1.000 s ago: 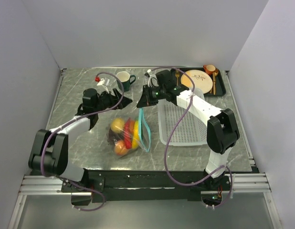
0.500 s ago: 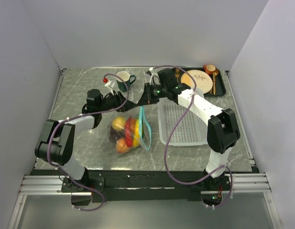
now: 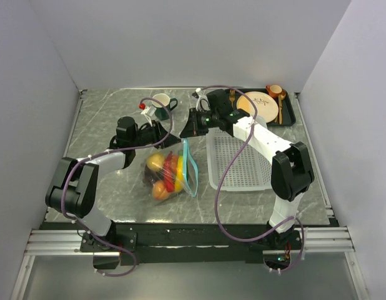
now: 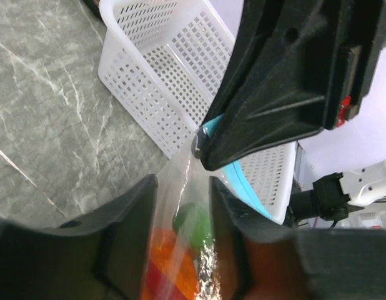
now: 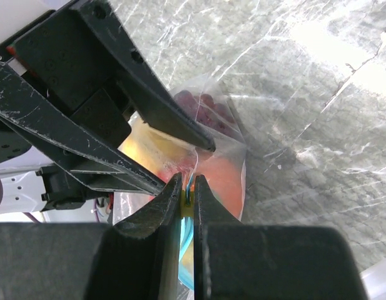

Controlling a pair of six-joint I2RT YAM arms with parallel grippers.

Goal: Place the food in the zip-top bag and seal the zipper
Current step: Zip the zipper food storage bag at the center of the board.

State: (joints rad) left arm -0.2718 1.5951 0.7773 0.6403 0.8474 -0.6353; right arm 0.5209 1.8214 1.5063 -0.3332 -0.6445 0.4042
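On the grey marbled table (image 3: 99,119), the right gripper (image 5: 188,186) clamps the teal zipper strip (image 3: 192,170) of the clear plastic bag (image 3: 148,181) holding toy produce (image 3: 163,178), evidently for sealing, while the left gripper (image 4: 183,184), fingers parted, straddles its film.

The grey marbled table (image 3: 99,119) carries the filled zip-top bag (image 3: 165,176) centrally, a white mesh basket (image 3: 240,165) right, a mug (image 3: 160,102) and dark tray (image 3: 291,114) far.

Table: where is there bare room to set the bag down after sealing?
Bare marble: the far-left corner between mug and table edge, and the near strip in front of bag and basket. Crowded: the middle, where left gripper and right gripper meet at the bag's mouth; tray fills far right.
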